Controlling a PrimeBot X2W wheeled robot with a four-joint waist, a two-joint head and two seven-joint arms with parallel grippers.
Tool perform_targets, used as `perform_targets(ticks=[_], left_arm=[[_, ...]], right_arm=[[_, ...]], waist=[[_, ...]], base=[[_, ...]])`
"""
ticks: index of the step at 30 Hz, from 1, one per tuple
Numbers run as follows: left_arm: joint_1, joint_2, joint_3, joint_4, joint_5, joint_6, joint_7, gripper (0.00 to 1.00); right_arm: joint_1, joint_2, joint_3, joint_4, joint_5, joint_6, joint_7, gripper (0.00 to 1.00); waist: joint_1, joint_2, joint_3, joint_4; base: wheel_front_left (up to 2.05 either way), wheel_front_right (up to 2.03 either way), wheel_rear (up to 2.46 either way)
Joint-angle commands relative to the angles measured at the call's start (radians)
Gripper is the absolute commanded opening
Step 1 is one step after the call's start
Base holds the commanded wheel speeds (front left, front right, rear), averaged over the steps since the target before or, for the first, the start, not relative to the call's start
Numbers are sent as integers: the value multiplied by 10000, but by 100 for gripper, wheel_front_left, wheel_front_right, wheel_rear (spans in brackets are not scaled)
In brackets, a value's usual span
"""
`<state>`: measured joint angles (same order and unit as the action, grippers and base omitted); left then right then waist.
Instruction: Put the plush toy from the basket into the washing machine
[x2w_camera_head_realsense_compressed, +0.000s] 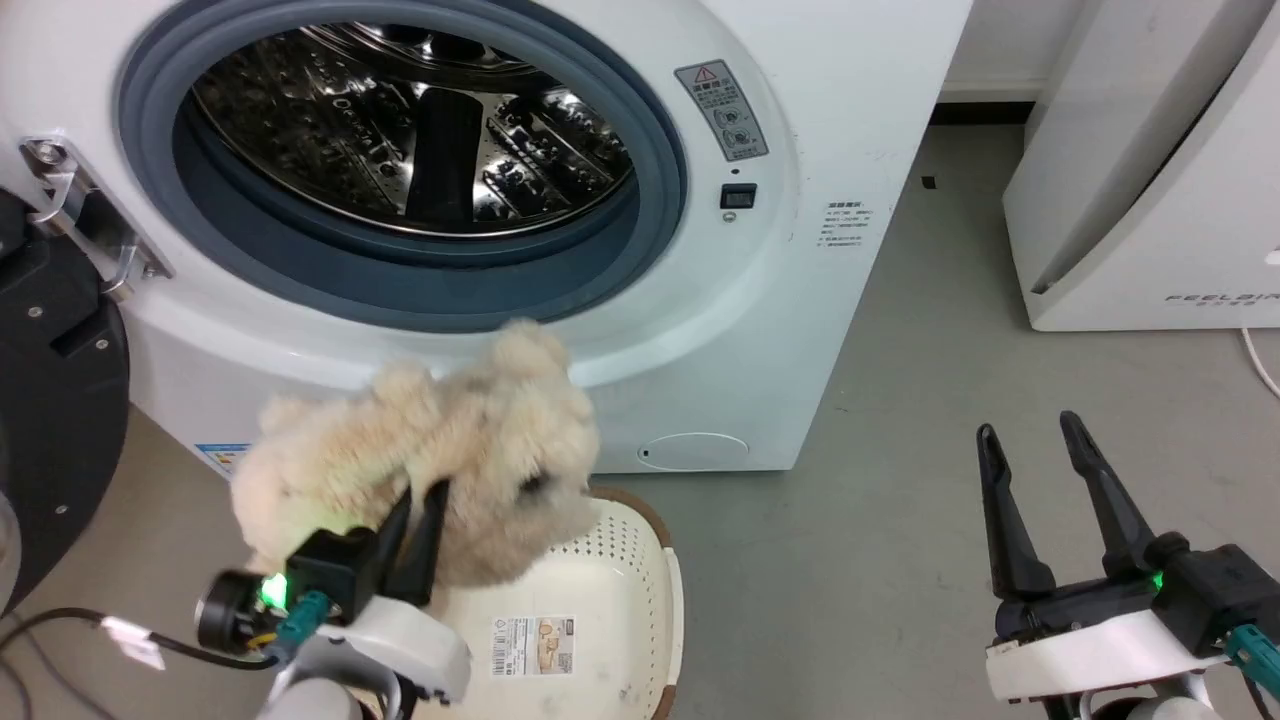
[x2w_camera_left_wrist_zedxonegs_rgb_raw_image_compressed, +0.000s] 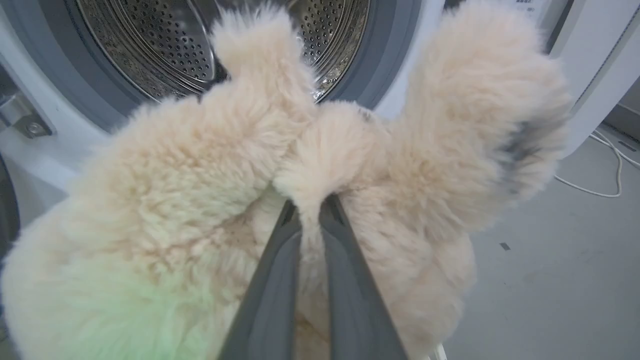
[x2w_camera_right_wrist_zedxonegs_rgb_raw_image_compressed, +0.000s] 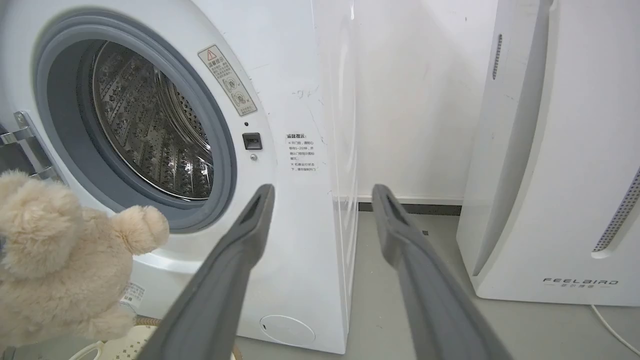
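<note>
Grey floor (x2w_camera_head_realsense_compressed: 900, 480) fronting washing machine (x2w_camera_head_realsense_compressed: 830, 300) | plush toy (x2w_camera_head_realsense_compressed: 470, 420): hangs over basket (x2w_camera_head_realsense_compressed: 640, 560), just below grey seal (x2w_camera_head_realsense_compressed: 400, 290) | my left gripper (x2w_camera_head_realsense_compressed: 422, 495): pinched on its fur | my right gripper (x2w_camera_head_realsense_compressed: 1027, 428): spread, empty | advice: I should clear the seal and reach deep before letting go.

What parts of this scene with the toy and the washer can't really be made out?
- Tips of the left claw: left wrist view, buried in the plush toy fur.
- Left half of the basket: head view, hidden behind toy and arm.
- Warning sticker on the washing machine: head view, print too small.
- Black door: head view, cut off by left edge.
</note>
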<state>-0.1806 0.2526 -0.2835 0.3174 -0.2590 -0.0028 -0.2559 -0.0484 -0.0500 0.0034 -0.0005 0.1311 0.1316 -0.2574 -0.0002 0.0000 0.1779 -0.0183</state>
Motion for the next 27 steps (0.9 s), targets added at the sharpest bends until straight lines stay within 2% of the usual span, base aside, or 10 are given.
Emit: perform_targets(ticks=[1, 7, 11, 17, 27], left_arm=[[50, 2, 178, -476, 173, -28, -58, 0], [-281, 74, 828, -1805, 526, -163, -58, 0], [-1083, 236, 1198, -2106, 598, -330, -58, 0], [-3003, 771, 1514, -1537, 524, -677, 49, 0], [-7596, 1959, 1385, 252, 58, -1186, 1494, 0]], right_arm=[[124, -2, -1, -3, -85, -9, -44, 100], [-18, -2, -13, -125, 6, -9, -44, 100], [-230, -2, 19, -226, 103, -9, -44, 100], [-633, -2, -3, -469, 252, -9, -44, 100], [-1388, -2, -58, -869, 661, -9, -44, 100]], waist=[[2, 0, 33, -74], [2, 0, 528, -424], [2, 0, 1191, -729], [2, 0, 2466, -1279], [2, 0, 4701, -1903]], base=[[0, 0, 0], [0, 0, 0], [0, 0, 0], [0, 0, 0], [0, 0, 0]])
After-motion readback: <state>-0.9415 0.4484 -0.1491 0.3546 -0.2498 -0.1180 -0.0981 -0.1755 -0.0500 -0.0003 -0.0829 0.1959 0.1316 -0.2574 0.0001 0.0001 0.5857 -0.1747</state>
